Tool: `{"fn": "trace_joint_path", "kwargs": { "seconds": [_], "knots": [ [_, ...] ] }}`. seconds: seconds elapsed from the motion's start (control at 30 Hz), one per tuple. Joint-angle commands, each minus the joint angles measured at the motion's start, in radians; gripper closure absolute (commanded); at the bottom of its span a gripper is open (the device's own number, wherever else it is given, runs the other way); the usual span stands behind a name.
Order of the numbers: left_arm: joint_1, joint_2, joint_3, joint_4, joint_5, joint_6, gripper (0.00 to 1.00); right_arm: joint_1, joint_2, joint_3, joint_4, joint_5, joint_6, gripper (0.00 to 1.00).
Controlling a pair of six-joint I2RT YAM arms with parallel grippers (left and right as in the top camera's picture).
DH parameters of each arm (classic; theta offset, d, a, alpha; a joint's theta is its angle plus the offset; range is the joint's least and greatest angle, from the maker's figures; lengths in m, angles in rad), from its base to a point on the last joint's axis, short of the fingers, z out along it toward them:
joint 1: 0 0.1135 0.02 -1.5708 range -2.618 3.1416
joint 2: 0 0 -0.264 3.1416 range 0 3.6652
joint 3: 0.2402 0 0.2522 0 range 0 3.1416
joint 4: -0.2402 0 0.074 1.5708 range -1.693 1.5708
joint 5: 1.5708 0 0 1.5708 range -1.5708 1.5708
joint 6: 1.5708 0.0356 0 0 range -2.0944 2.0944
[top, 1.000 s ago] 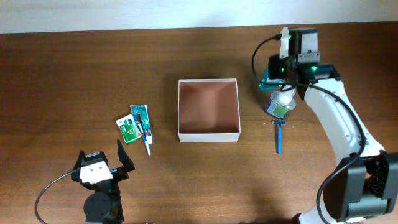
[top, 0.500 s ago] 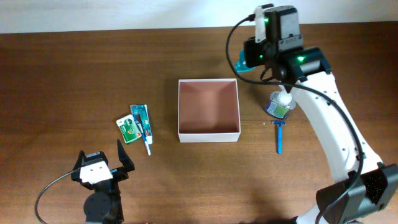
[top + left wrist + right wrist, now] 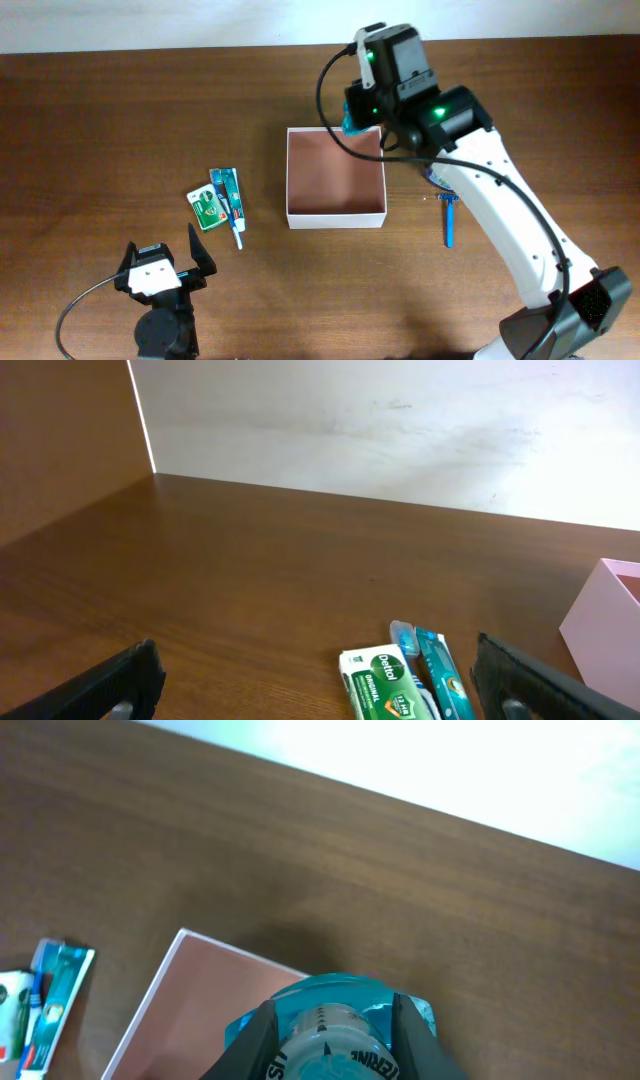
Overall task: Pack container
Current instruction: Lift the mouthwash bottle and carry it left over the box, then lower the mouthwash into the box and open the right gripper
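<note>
The container [image 3: 336, 212] is a square shallow box with white walls and a pinkish-brown inside at the table's middle; its far left corner shows in the right wrist view [image 3: 180, 1010] and its edge in the left wrist view [image 3: 600, 625]. My right gripper [image 3: 360, 115] is shut on a teal mouthwash bottle [image 3: 330, 1030] and holds it above the box's far right corner. My left gripper [image 3: 160, 268] is open and empty near the front left. A green soap box [image 3: 206, 208] and a toothpaste and toothbrush pack [image 3: 228, 198] lie left of the box.
A blue razor [image 3: 449, 222] lies right of the box. A small bottle with a white cap [image 3: 440, 178] is mostly hidden under my right arm. A white wall borders the table's far edge.
My right gripper has lifted the teal bottle from right of the box and carried it left, to above the box's far right corner. The left arm has not moved.
</note>
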Motion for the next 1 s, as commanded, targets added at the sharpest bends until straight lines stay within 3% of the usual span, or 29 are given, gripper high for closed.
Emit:
{"fn": "trace_joint_path", "kwargs": {
  "seconds": [0.0,0.43,0.97],
  "knots": [
    [0.005,-0.006,-0.012,0.003,0.004,0.018,0.01,0.000,-0.043,0.041,-0.009,0.060,0.073,0.83],
    [0.005,-0.006,-0.012,0.003,0.004,0.018,0.01,0.002,0.025,0.035,-0.046,0.062,0.359,0.83],
    [0.005,-0.006,-0.012,0.003,0.004,0.018,0.01,0.021,0.177,0.035,-0.041,0.139,0.353,0.83]
  ]
}}
